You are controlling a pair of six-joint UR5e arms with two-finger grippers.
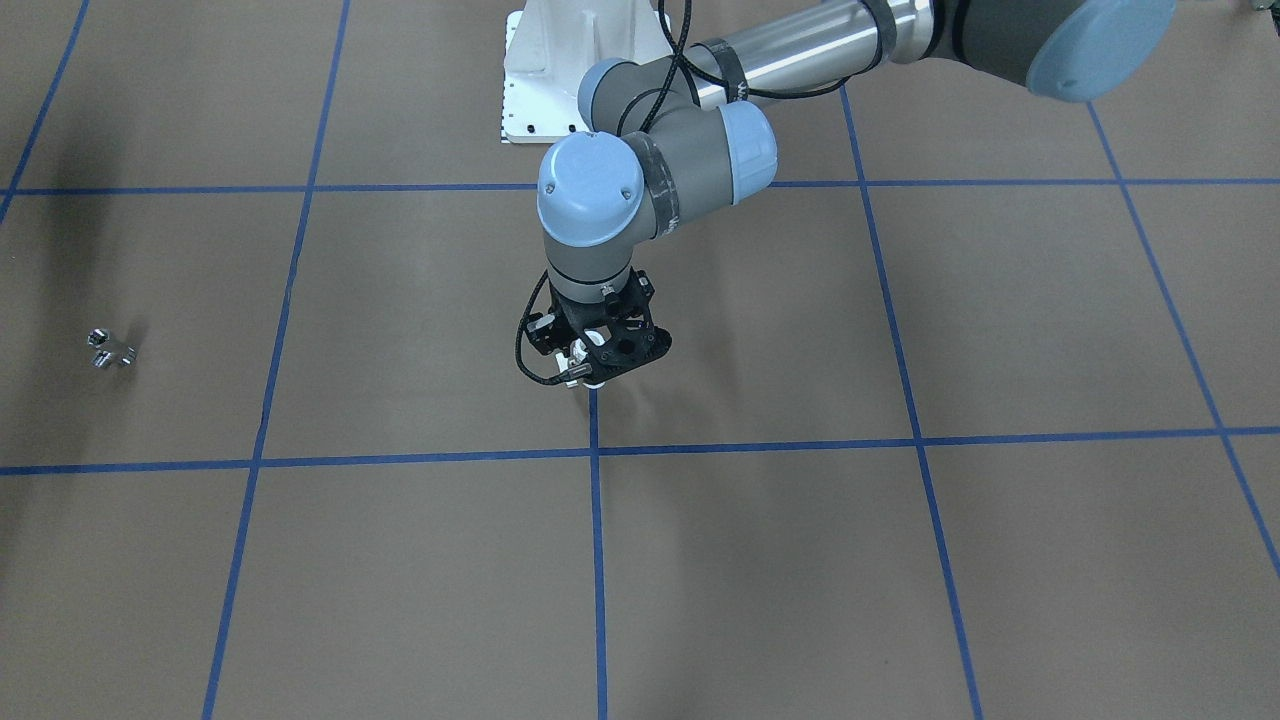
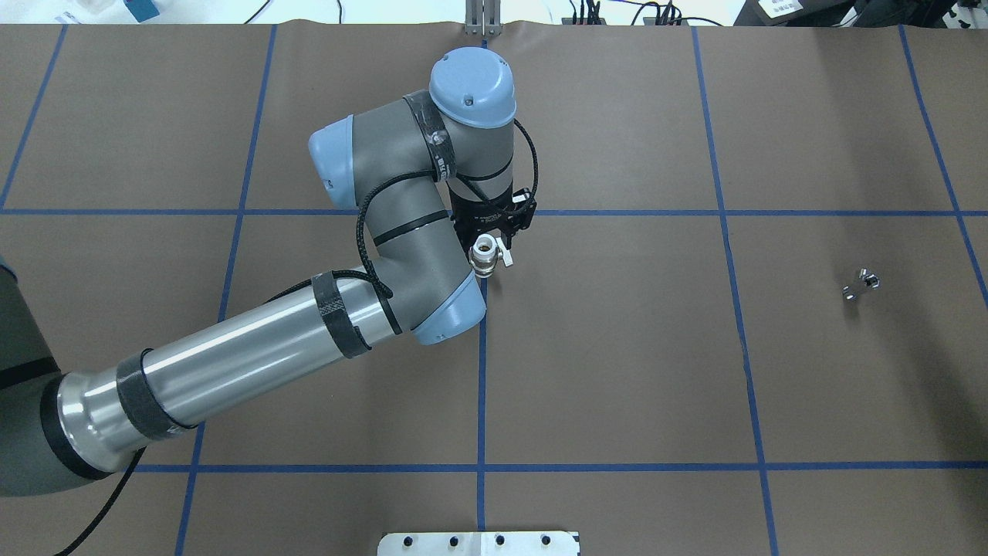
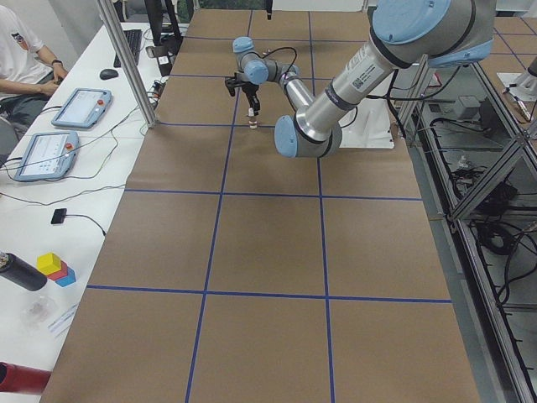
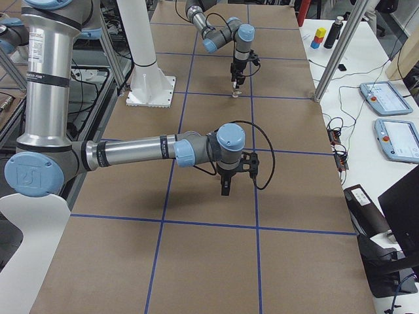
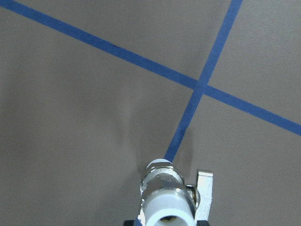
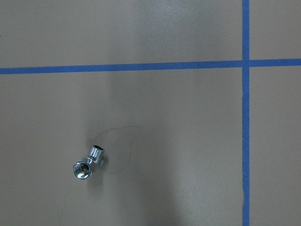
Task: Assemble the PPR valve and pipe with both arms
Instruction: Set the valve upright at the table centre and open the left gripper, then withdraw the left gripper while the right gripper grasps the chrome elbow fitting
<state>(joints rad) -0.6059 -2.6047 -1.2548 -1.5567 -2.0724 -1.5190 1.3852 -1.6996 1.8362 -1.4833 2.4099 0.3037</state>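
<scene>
The PPR valve point(image 2: 485, 255), with white ends, a metal middle and a small side lever, stands upright beneath my left gripper point(image 2: 488, 241), which is opening near the table's centre, over a blue tape crossing. It also shows in the left wrist view point(image 5: 167, 200) and in the front view point(image 1: 586, 374). The chrome pipe fitting point(image 2: 861, 284) lies alone on the brown paper far to the right; it also shows in the front view point(image 1: 110, 350). The right wrist view looks straight down on it point(image 6: 89, 163). My right gripper point(image 4: 226, 188) hangs above the table; I cannot tell whether it is open or shut.
The table is covered in brown paper with a blue tape grid point(image 2: 482, 468). The white bolted pedestal point(image 1: 560, 70) stands at the robot's side. Operators' tablets point(image 4: 386, 98) and coloured blocks point(image 3: 54, 267) lie on side benches beyond the paper.
</scene>
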